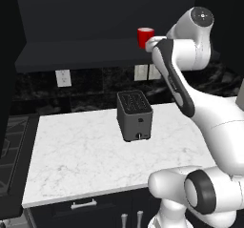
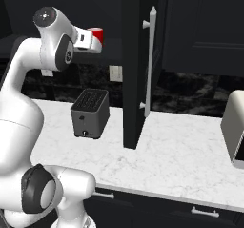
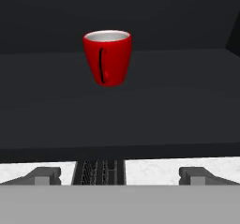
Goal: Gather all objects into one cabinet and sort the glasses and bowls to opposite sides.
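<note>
The glossy red mug [image 3: 108,57], white inside, handle facing the hand, sat upright on the dark shelf [image 3: 140,101]. The fingers [image 3: 115,175] were spread wide, well short of it. Below the mug: white marble counter [image 1: 81,150], grey toaster [image 1: 134,115].

red mug [image 3: 108,56] upright on dark shelf [image 3: 140,106]; toaster [image 1: 134,115] on marble counter [image 1: 81,150]

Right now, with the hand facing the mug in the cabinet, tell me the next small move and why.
Probably ease the gripper straight forward toward the red mug. The mug stands upright on the cabinet shelf with clear shelf between it and the hand, handle turned this way. The jaws stand wide apart and hold nothing, so closing now would catch only air.
</note>
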Controlling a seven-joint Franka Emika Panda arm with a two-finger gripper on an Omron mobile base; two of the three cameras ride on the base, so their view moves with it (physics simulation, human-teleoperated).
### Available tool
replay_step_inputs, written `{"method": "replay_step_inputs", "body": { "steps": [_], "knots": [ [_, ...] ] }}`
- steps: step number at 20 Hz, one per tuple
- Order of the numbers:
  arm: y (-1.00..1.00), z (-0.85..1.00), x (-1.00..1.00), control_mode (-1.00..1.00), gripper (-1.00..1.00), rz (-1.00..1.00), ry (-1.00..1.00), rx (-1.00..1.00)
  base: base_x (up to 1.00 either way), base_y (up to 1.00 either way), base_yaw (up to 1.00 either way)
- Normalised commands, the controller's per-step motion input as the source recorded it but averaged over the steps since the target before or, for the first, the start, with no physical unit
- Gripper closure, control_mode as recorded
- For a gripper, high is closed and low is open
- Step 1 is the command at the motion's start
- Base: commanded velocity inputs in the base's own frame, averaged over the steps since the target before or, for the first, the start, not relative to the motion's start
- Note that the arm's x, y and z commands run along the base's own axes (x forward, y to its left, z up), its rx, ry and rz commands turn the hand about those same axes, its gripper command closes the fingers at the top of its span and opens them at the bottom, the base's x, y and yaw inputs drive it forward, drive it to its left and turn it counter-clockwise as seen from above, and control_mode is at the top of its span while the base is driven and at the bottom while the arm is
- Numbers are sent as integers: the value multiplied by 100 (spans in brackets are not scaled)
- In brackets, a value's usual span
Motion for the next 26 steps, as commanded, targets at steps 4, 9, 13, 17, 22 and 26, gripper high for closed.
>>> {"method": "replay_step_inputs", "body": {
  "steps": [4, 9, 13, 17, 22, 26],
  "knots": [
    [0, 0, 34, -100, -100, 0, -4, 0, 0, 0, 0],
    [0, 1, 16, -100, -100, 0, -5, 0, 0, 0, 0],
    [0, 0, 6, -100, -100, 0, 0, 0, 0, 0, 0],
    [0, 0, 4, -100, -100, -1, 0, 0, 0, 0, 0],
    [0, 0, 0, -100, -100, 0, 0, 0, 0, 0, 0],
    [0, 0, 0, -100, -100, 0, -3, 0, 0, 0, 0]
  ]
}}
